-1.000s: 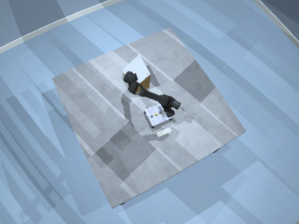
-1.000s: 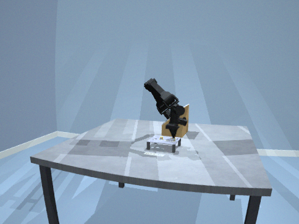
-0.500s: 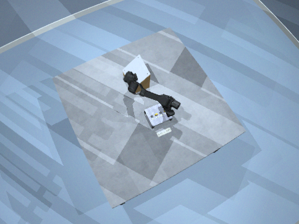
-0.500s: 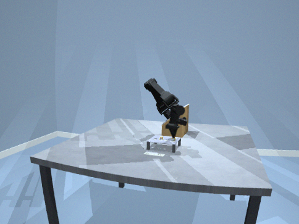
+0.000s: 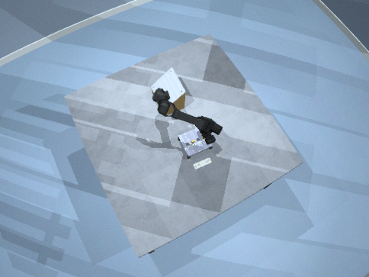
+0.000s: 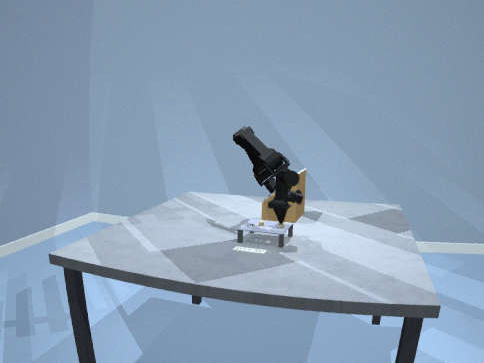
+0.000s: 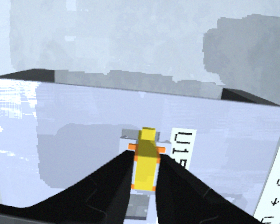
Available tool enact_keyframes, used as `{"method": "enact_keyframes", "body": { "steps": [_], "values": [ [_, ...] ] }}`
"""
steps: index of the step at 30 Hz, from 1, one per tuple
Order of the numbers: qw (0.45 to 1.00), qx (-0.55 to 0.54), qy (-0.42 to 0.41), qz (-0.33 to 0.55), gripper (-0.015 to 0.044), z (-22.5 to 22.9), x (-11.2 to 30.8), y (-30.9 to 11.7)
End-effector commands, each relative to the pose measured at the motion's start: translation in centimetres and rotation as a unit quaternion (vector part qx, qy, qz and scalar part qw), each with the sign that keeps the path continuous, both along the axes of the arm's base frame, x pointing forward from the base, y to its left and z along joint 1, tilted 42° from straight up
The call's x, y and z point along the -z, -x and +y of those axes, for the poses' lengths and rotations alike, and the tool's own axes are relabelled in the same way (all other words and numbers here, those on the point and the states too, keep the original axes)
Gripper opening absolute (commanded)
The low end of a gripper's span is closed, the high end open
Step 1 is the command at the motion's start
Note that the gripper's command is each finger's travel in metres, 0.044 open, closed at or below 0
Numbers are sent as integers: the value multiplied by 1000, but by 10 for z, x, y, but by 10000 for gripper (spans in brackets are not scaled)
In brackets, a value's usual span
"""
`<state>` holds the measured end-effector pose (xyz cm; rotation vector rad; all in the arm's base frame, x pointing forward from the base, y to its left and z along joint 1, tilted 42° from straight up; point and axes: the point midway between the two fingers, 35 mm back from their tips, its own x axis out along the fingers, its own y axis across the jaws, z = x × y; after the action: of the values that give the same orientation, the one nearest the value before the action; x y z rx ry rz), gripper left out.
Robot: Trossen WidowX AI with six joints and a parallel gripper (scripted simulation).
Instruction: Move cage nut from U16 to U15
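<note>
Matte black arm [image 5: 187,117] [image 6: 260,155], blocky segments, tapered fingers

Grey table [image 5: 145,179] [image 6: 240,280] looks matt, like stone
</note>
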<state>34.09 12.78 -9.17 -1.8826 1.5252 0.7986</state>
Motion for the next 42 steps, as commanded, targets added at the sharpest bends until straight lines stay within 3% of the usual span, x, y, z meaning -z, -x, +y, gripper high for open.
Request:
{"method": "enact_keyframes", "body": {
  "steps": [1, 42],
  "values": [
    [1000, -3, 1, -3, 27, 0, -1, -1],
    [1000, -21, -1, -23, 27, -1, 0, 1]
  ]
}}
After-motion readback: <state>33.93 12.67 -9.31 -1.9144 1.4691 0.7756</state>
